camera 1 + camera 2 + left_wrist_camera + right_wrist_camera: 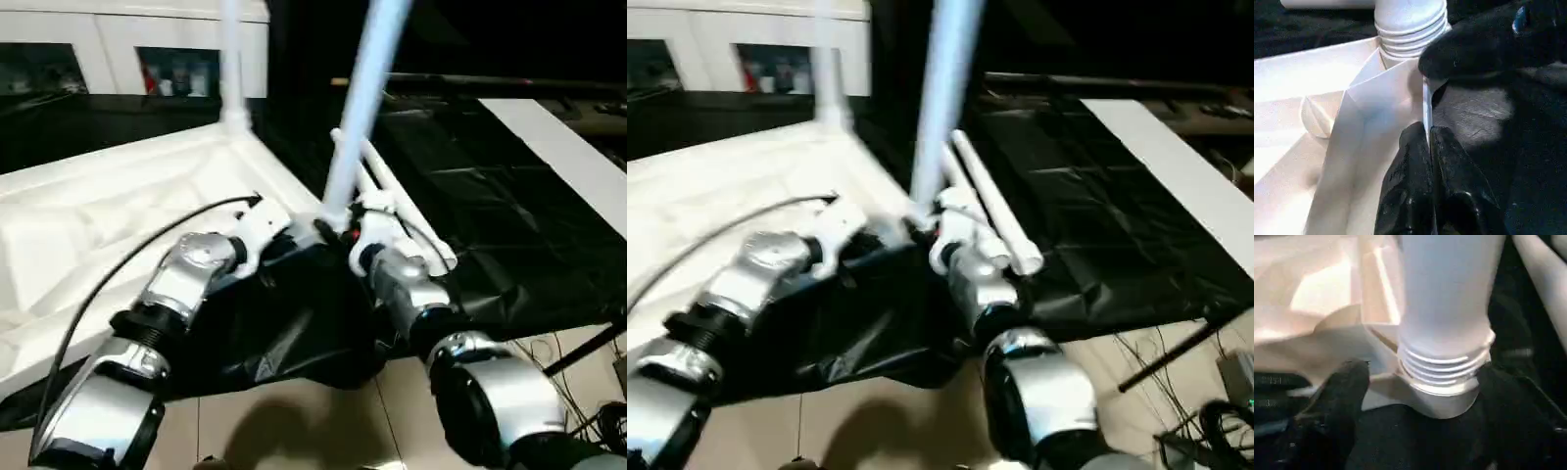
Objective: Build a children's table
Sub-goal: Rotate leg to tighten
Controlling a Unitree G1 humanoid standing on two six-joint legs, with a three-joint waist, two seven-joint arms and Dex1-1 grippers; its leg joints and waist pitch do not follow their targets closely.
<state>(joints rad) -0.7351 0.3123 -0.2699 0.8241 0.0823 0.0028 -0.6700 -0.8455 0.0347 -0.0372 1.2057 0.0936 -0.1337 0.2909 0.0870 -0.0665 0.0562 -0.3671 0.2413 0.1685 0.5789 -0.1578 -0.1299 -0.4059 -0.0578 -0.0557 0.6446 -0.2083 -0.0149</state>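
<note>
The white tabletop (118, 196) lies underside up on the left. One white leg (231, 59) stands in its far corner socket. A second leg (358, 117) rises from the near corner socket, its threaded end (1442, 364) showing above the collar. My right gripper (1422, 382) is open around that collar: one finger (1508, 401) touches it, and the other (1337, 396) stands a little apart. My left gripper (1427, 139) is shut on the tabletop's thin rim wall just below that corner. Two loose legs (994, 211) lie on the black sheet beside my right wrist.
A black sheet (490, 215) covers the surface under the tabletop and to its right. A white board (568, 157) lies at the far right. A white glass-door cabinet (118, 49) stands behind. Cables (588, 392) trail on the tiled floor at the lower right.
</note>
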